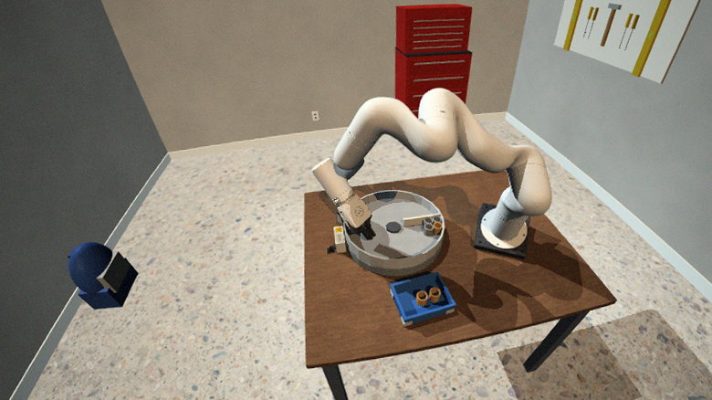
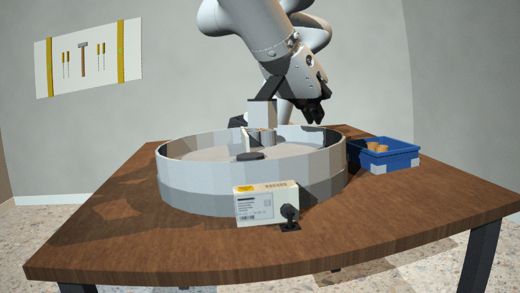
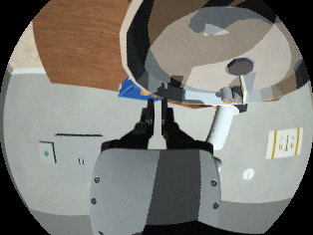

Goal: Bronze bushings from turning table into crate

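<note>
My gripper (image 1: 369, 235) (image 2: 313, 123) (image 3: 157, 107) is partly open and empty, tilted above the left part of the turning table (image 1: 399, 264) (image 2: 210, 178). At the turning table's right side in the top view, one bronze bushing (image 1: 438, 227) stands against several steel bushings (image 1: 428, 227) (image 2: 268, 138) (image 3: 227, 94), beside a pale bar (image 1: 414, 221) (image 2: 245, 140). In the exterior view the steel ones mostly hide the bronze one. The blue crate (image 1: 428, 316) (image 2: 396, 163) (image 3: 131, 91) holds two bronze bushings, one (image 1: 421, 298) beside the other (image 1: 434, 295).
The turning table has a raised wall all round and a dark hub (image 1: 393, 228) (image 2: 250, 156) (image 3: 240, 66). A white labelled box (image 1: 339, 238) (image 2: 265, 205) and a small black stand (image 2: 289, 222) are beside it. A pale block shows behind the bar in the exterior view.
</note>
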Robot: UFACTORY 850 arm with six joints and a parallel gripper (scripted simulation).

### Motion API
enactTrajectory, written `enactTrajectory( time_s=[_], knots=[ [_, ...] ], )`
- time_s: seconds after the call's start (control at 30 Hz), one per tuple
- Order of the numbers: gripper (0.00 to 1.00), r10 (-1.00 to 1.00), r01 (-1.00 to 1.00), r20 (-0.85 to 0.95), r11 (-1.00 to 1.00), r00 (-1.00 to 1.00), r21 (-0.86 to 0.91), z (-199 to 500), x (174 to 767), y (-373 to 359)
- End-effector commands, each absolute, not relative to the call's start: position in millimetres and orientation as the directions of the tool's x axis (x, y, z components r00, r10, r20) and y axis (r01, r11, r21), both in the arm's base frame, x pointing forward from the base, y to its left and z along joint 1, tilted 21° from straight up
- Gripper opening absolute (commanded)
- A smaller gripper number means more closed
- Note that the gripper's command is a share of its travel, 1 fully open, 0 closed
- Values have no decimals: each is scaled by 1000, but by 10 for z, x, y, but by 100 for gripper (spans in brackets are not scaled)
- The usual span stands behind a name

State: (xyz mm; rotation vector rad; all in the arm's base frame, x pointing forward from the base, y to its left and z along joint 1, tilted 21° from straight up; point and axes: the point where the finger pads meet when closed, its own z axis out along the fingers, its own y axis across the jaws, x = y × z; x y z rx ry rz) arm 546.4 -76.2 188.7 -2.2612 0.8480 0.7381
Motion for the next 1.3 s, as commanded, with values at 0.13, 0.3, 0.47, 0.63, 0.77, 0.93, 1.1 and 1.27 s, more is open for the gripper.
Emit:
enactTrajectory(
  time_s=[0.13,0.3,0.47,0.63,0.77,0.93,1.1,1.27],
  knots=[
    [10,-378,-715,-668,-611,641,-340,1896,5469,-766],
    [10,-378,-715,-668,-611,641,-340,1896,5469,-766],
    [10,-378,-715,-668,-611,641,-340,1894,5464,-766],
    [10,-380,-718,-670,-607,638,-340,1877,5404,-772],
    [10,-389,-731,-675,-593,627,-337,1813,5165,-787],
    [10,-403,-751,-683,-569,609,-334,1710,4783,-814],
    [10,-410,-762,-688,-556,599,-332,1654,4573,-827],
    [10,-425,-784,-697,-527,578,-328,1536,4141,-863]
  ],
)
